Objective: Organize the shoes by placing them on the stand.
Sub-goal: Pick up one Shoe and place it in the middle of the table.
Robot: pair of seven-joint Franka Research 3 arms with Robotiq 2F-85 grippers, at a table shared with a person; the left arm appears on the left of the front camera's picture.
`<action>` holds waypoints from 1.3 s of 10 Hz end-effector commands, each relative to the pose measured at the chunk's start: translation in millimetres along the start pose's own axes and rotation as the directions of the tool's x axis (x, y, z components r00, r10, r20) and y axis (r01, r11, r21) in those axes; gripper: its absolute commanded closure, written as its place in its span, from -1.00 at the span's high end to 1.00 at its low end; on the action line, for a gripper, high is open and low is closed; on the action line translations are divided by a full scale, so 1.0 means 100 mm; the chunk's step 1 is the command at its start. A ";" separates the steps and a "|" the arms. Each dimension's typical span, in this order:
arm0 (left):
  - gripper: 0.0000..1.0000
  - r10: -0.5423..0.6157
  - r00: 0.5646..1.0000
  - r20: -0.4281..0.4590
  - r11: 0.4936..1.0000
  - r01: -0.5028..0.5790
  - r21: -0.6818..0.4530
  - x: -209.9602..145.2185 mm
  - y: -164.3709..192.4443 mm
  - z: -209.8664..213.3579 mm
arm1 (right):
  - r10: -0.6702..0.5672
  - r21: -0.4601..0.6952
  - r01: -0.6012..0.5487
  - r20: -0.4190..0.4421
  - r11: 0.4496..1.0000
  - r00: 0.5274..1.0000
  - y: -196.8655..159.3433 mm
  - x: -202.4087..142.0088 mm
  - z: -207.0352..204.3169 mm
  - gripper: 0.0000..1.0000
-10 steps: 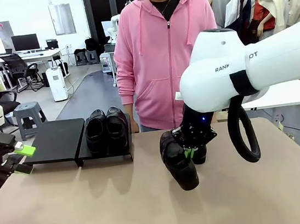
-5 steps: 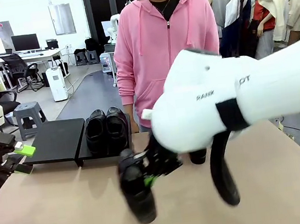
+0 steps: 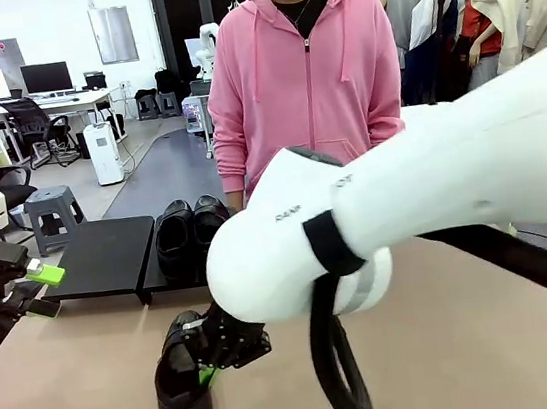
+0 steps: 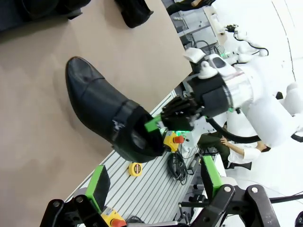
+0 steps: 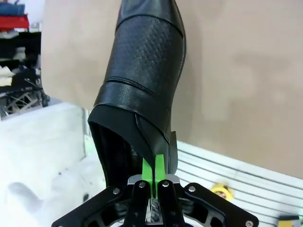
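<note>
My right gripper (image 3: 222,350) is shut on the heel rim of a black glossy shoe (image 3: 185,403), which hangs toe-down near the table's front left. In the right wrist view the green pads (image 5: 148,171) pinch the shoe (image 5: 142,71) at its heel collar. The left wrist view shows that shoe (image 4: 102,111) over the table with the right gripper (image 4: 161,124) on it. Two more shoes (image 3: 193,233) stand on the right panel of the black stand (image 3: 104,255). Another shoe (image 4: 135,12) lies on the table. My left gripper (image 3: 43,292) waits open at the far left.
A person in a pink hoodie (image 3: 307,79) stands at the far side of the brown table (image 3: 76,392). The stand's left panel is bare. My right arm's white body (image 3: 406,217) spans the middle of the table and hides what is behind it.
My right arm has swung from the table's middle right across to the front left, carrying the shoe with it. The left arm has stayed still.
</note>
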State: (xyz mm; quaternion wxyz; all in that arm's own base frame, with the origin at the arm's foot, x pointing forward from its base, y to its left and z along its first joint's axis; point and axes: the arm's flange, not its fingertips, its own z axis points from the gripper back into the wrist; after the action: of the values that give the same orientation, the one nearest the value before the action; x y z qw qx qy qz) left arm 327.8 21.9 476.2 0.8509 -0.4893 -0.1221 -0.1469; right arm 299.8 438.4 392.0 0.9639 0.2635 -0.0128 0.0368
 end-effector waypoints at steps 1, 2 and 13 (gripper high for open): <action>1.00 -0.020 1.000 0.004 1.000 0.021 -0.012 -0.01 0.01 0.01 | -0.096 0.057 0.091 0.084 0.994 0.992 0.00 0.23 -0.19 -1.00; 1.00 -0.020 1.000 0.004 1.000 0.021 -0.012 -0.01 0.01 0.01 | -0.118 0.036 0.115 0.103 0.993 0.988 -0.05 0.28 -0.25 -1.00; 1.00 -0.020 1.000 0.004 1.000 0.021 -0.012 -0.01 0.01 0.01 | -0.130 -0.052 0.137 0.116 0.989 0.985 -0.74 0.32 0.18 1.00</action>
State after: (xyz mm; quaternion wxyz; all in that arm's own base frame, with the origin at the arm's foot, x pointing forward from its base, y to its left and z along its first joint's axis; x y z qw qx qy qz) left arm 327.8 21.9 476.2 0.8509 -0.4894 -0.1220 -0.1470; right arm 344.6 395.6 357.0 0.9709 0.2325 -0.0416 -0.0404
